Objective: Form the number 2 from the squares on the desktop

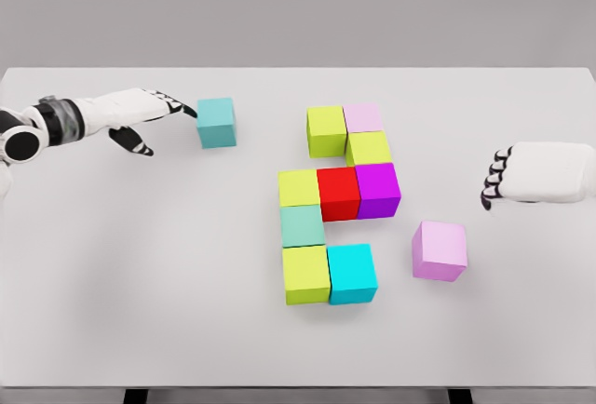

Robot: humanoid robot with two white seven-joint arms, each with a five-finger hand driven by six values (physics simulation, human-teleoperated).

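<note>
I see left hand (140,115) fingers (177,106) extended, tips touching the teal cube (216,123), far left on tabletop (112,264). Right hand (535,173) curled, empty, near pink cube (440,249).

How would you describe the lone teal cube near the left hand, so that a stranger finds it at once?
On the white table, look left of the cluster of coloured cubes, towards the far edge. There the teal cube stands alone, with the fingertips of the left hand at its left side. Unlike the paler teal cube inside the cluster, no other cube touches it.
</note>
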